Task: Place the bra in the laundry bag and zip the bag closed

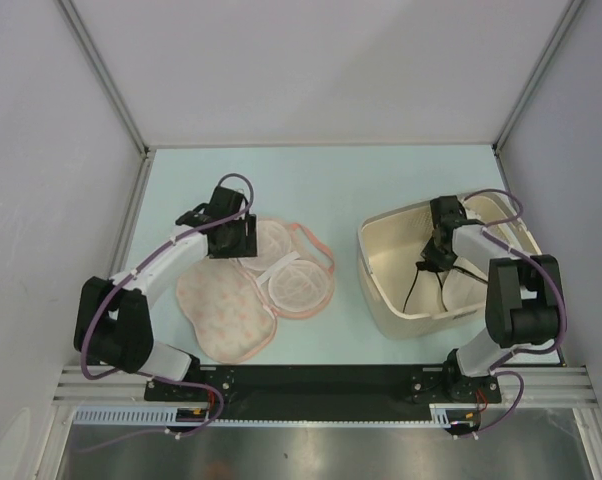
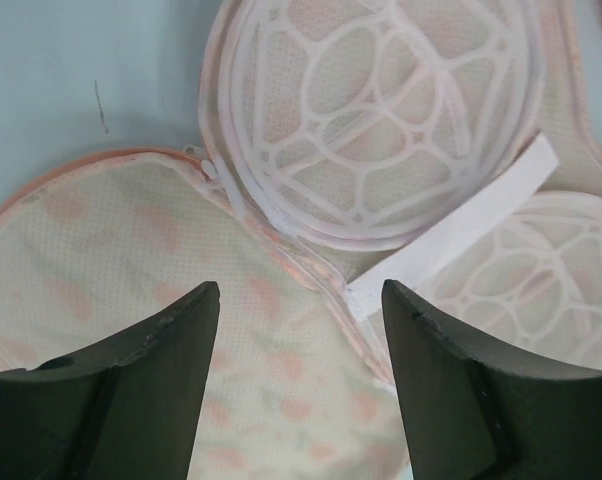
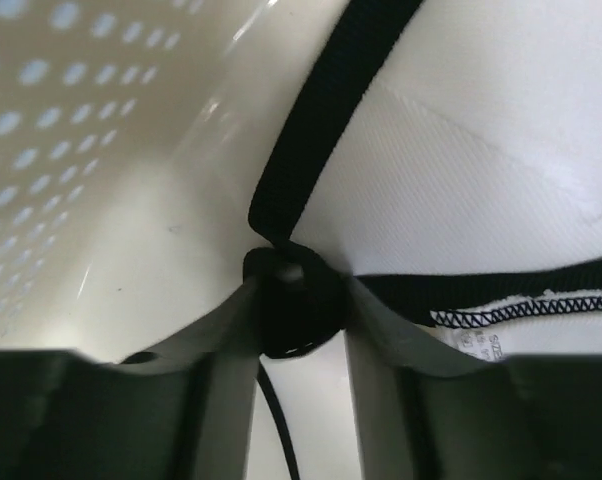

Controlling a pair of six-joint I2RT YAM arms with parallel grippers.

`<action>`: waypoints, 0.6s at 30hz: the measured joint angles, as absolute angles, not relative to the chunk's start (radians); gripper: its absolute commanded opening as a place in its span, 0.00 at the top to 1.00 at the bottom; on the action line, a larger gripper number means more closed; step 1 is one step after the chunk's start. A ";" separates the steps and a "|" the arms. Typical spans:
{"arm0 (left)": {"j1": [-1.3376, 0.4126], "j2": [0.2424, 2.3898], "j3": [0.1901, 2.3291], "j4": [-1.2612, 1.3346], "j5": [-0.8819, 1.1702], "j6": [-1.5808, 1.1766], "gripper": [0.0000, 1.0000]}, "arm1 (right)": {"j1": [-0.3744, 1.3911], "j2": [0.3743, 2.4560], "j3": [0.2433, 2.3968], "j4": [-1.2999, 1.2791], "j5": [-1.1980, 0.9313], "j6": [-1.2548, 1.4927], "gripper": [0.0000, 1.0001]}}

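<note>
While my left fingers (image 1: 237, 238) hung spread wide and empty just above the laundry bag (image 1: 226, 310), which lay unzipped and folded open on the worktop (image 1: 321, 180) with its white mesh domes (image 2: 381, 110) showing, my right fingers (image 1: 438, 255) were down inside the cream basket (image 1: 379, 285). They were closing on the bra (image 3: 461, 180) at the knot where its black straps meet. The bra sat in that basket, well apart from the bag.
</note>
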State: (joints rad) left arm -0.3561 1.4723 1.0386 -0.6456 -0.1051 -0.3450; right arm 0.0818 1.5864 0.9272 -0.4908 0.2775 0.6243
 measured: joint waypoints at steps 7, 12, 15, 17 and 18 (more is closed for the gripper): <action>-0.405 1.423 1.004 -0.633 -0.033 -0.395 0.28 | 0.089 1.500 0.880 -0.526 0.302 0.622 0.99; -0.434 1.418 0.943 -0.581 0.040 -0.460 0.32 | 0.087 1.283 0.954 -0.659 0.334 0.593 1.00; -0.437 1.423 0.907 -0.556 0.076 -0.521 0.34 | 0.087 1.187 1.081 -0.743 0.350 0.570 1.00; -0.437 1.423 0.878 -0.540 0.091 -0.560 0.34 | 0.086 1.150 1.180 -0.781 0.352 0.554 1.00; -0.437 1.423 0.862 -0.535 0.094 -0.579 0.34 | 0.086 1.132 1.238 -0.802 0.351 0.546 1.00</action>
State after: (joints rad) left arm -0.4366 1.4231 0.8619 -0.5350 0.0937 -0.5789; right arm 0.0864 1.1316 1.2381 -0.8021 0.3508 0.5461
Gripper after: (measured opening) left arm 0.658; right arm 0.017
